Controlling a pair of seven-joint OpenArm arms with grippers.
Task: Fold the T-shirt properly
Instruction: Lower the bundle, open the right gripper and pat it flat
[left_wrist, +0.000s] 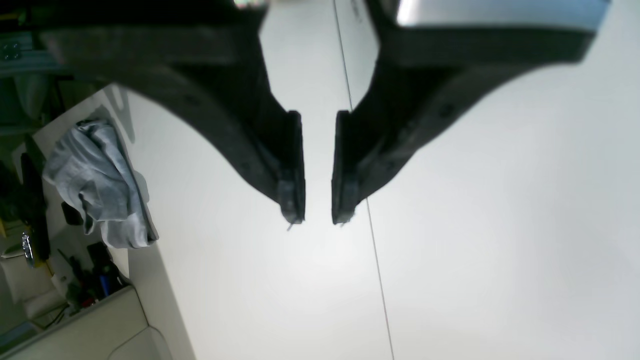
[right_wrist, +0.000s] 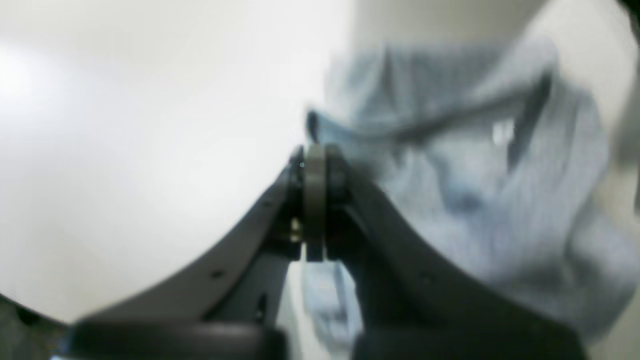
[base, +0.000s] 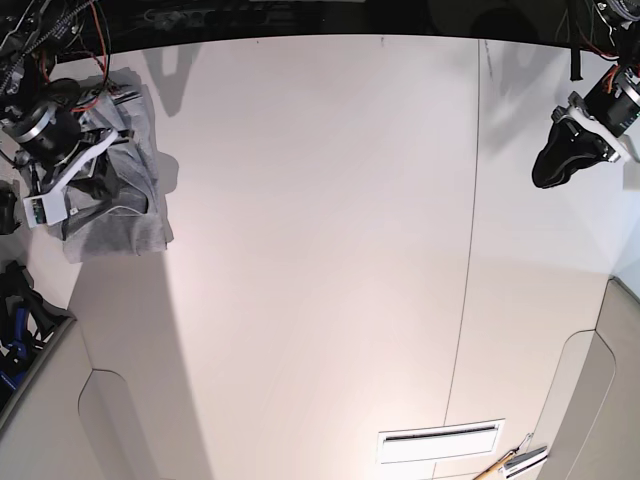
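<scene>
Above the crumpled T-shirt (base: 125, 200) at the tabletop's (base: 320, 250) edge, the right pincer (right_wrist: 314, 165) is clamped shut; the left pincer (left_wrist: 318, 217) hangs part-open, empty. Folding remains unstarted.

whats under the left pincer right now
Only bare white table with a thin seam line running under the left pincer, whose jaws stand apart and empty. The T-shirt lies bunched far off at the table's edge. The pincer's body hides the table directly behind it.

T-shirt (base: 118, 205) bunched at the table's (base: 320, 250) far-left edge under the right hand (right_wrist: 314, 165); left hand (left_wrist: 318, 217) far right.
</scene>
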